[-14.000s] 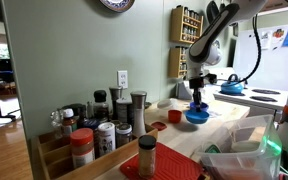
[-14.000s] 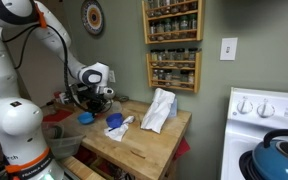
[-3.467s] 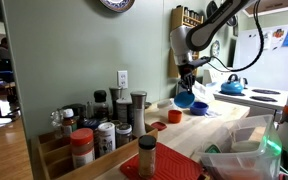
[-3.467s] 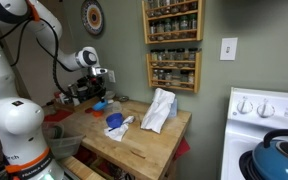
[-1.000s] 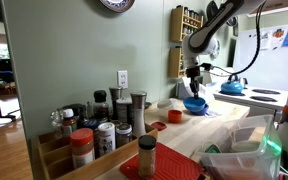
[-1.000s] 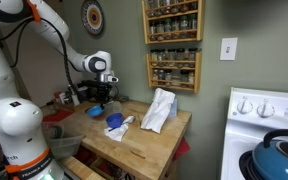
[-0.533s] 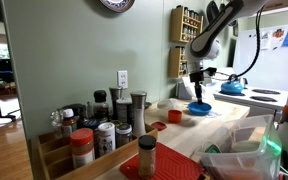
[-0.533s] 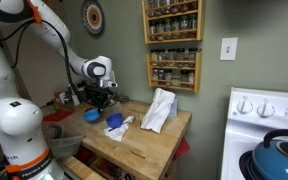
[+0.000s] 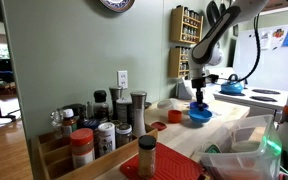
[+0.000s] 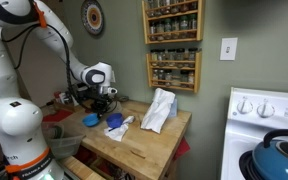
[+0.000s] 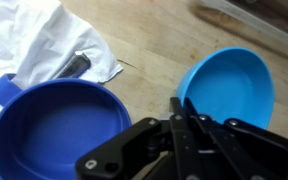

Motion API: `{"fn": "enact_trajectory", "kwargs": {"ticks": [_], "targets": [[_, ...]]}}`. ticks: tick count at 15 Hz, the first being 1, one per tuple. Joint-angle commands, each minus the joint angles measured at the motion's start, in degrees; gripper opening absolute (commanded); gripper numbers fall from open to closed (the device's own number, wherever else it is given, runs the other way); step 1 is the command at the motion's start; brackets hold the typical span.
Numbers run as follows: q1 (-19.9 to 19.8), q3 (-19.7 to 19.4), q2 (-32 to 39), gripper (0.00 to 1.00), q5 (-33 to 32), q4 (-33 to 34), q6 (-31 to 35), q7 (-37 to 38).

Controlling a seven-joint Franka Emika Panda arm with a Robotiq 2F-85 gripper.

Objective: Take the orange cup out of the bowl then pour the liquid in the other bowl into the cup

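My gripper [image 11: 181, 108] is shut on the left rim of a light blue bowl [image 11: 232, 85], which rests low on the wooden counter [image 11: 154, 45]. A darker blue bowl [image 11: 54, 125] sits just to its left in the wrist view. In both exterior views the gripper [image 9: 197, 100] [image 10: 102, 106] stands over the light blue bowl [image 9: 198, 117] [image 10: 90, 120]. The dark blue bowl [image 10: 114, 121] is beside it. The small orange cup [image 9: 173, 116] stands on the counter apart from the bowls. It is out of the wrist view.
A crumpled white cloth [image 11: 44, 40] [image 10: 121, 128] lies by the dark bowl, and a larger white towel [image 10: 159, 110] lies further on. A flat red dish [image 9: 156, 126], spice jars [image 9: 104, 125], a wall spice rack [image 10: 172, 45] and a stove with a kettle [image 9: 232, 88] surround the counter.
The gripper has come down with the light blue bowl, from a raised position to the counter, and moved slightly toward the dark bowl.
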Motion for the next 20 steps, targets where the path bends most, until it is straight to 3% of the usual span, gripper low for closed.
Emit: {"fn": "enact_trajectory", "kwargs": {"ticks": [1, 5, 7, 16, 18, 20], "targets": [[-0.15, 0.4, 0.88, 0.01, 2.36, -1.59, 3.72, -0.39], [-0.23, 0.69, 1.79, 0.01, 2.51, -1.92, 5.06, -0.03], [-0.33, 0.79, 1.83, 0.3, 2.61, -1.78, 4.78, -0.4], [0.91, 0.9, -7.48, 0.96, 4.17, -0.44, -2.64, -3.03], [2.2, 0.56, -9.87, 1.0, 7.23, 1.56, -9.48, -3.18], [3.52, 1.06, -12.02, 1.0, 8.53, 2.74, -11.98, -0.22]]}}
